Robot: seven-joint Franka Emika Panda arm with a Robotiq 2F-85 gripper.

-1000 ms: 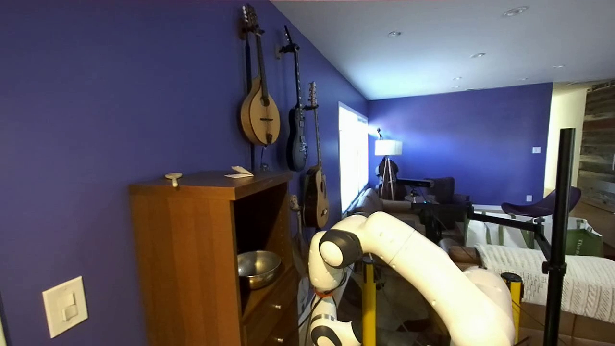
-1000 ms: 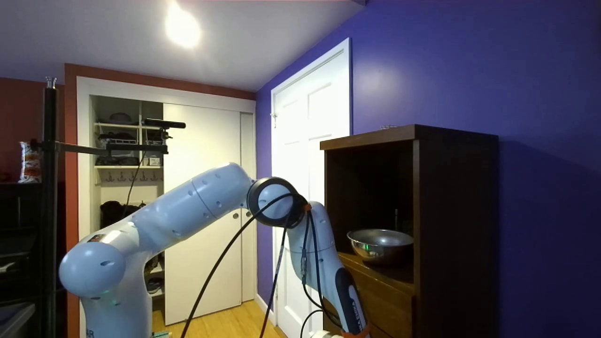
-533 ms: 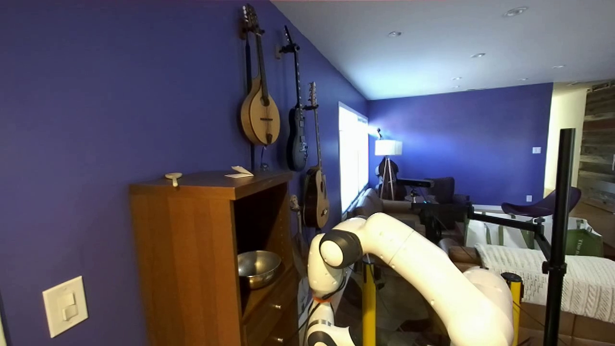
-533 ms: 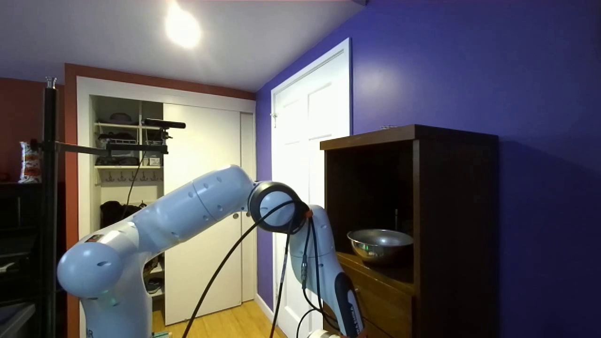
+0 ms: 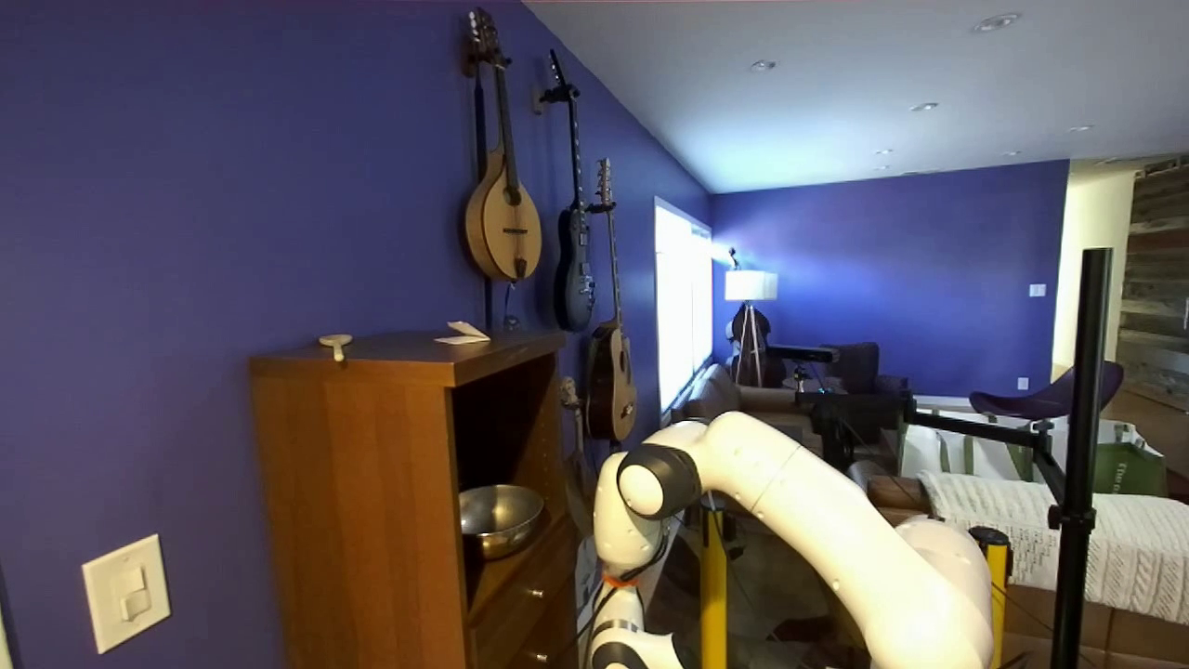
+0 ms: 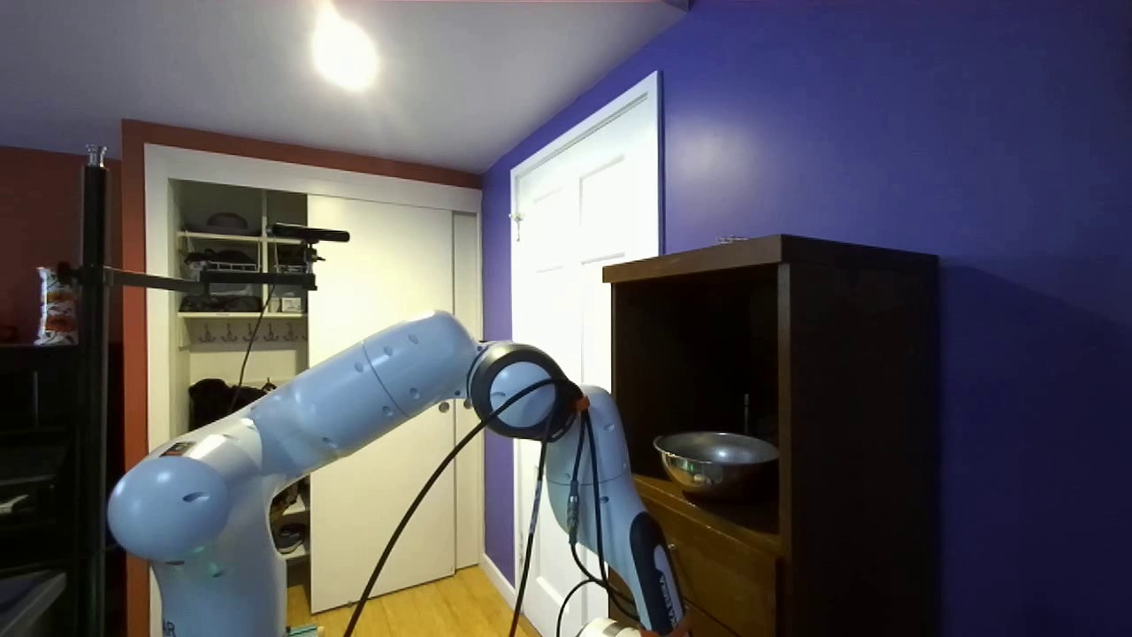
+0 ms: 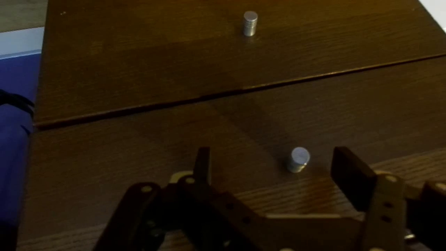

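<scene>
Gripper [image 7: 272, 162] wide in wrist view: jaws well apart, silver near knob [image 7: 298, 159] showing in the gap, clear of both, a bit closer to the jaw at view right; can't tell if it is level with the tips or beyond them. It sits on near drawer front [image 7: 156, 139], dark wood, some way in from that front's far edge. Beyond the edge, far drawer front [image 7: 139, 62] with far knob [image 7: 250, 23], also set well in. Past the side edge, blue wall [image 7: 14, 146].

In an exterior view, white arm [image 5: 808, 516] bends down in front of brown cabinet [image 5: 362, 502], wrist cut by frame bottom. Steel bowl [image 5: 504, 520] inside cabinet, partly behind its side panel. On cabinet top: folded white paper [image 5: 469, 331] near the front edge, small white T-shaped thing [image 5: 336, 344] at the side edge, toward the wall-side corner. On blue wall hang acoustic guitar [image 5: 610, 386], dark electric guitar [image 5: 575, 265] and round-bodied instrument [image 5: 504, 228].

In an exterior view, black cables [image 6: 573, 511] hang off the arm, which slants down before the cabinet front. Bowl upright, close to cabinet's front edge. Tiny item [image 6: 732, 240] on cabinet top by the front edge, too small to tell. White door [image 6: 592, 221] and closet [image 6: 380, 257] behind; camera [image 6: 309, 234] on black stand [image 6: 95, 398], well apart from cabinet
</scene>
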